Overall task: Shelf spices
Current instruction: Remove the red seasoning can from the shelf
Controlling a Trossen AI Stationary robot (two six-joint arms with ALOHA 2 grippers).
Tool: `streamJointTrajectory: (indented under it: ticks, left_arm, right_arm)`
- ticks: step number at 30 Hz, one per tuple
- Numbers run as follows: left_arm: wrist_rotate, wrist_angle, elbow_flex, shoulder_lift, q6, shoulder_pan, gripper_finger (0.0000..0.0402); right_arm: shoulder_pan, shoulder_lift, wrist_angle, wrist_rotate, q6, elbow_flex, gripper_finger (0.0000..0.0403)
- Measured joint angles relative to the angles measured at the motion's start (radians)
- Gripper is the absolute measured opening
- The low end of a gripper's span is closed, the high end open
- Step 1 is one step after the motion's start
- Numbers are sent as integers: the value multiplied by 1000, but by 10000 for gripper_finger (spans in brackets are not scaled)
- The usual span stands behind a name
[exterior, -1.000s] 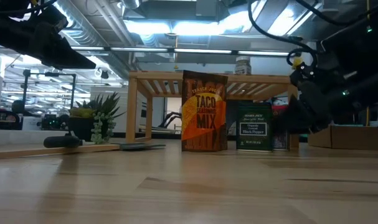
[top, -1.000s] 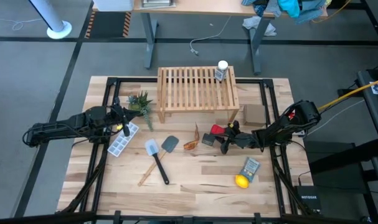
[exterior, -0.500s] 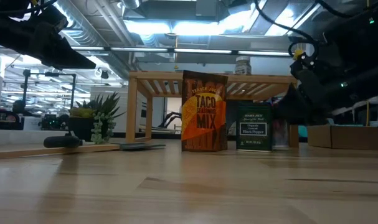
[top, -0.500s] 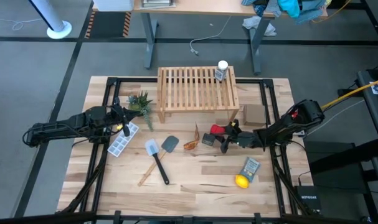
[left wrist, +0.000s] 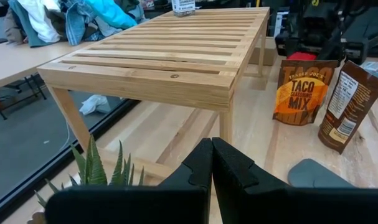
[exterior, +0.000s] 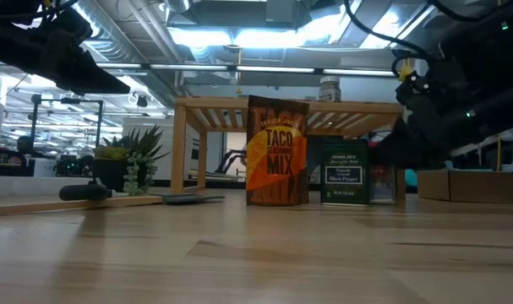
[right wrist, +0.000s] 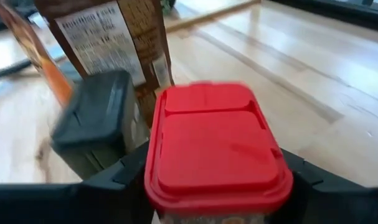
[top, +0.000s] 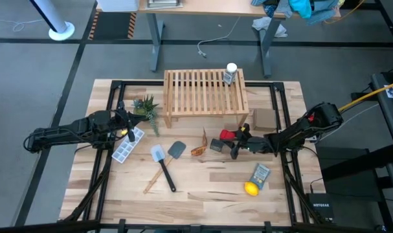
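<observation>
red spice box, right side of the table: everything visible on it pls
The red box is a small container with a glossy red plastic flip lid, rounded corners and a moulded panel on top. It stands upright on the tabletop in front of the shelf, close beside the black box; whether they touch is unclear. The right gripper has a dark finger on each side of it, closed on it. Its label cannot be read.

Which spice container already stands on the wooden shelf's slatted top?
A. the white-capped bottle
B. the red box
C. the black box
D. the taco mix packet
A. The white-capped bottle stands on the shelf near its far right corner, while the red box, black box and taco mix packet are down on the tabletop.
</observation>
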State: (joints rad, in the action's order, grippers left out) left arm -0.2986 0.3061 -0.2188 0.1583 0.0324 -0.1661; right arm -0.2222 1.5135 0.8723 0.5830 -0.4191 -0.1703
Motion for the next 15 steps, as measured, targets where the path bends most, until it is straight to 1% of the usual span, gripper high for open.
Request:
streamJointTrajectory:
  ticks: [5, 15]
  left_arm:
    - [0, 0, 0, 0, -6, 0, 4]
    - [0, 0, 0, 0, -7, 0, 4]
  right_arm:
    - [0, 0, -14, -35, -2, 0, 227]
    - [0, 0, -8, -158, -2, 0, 227]
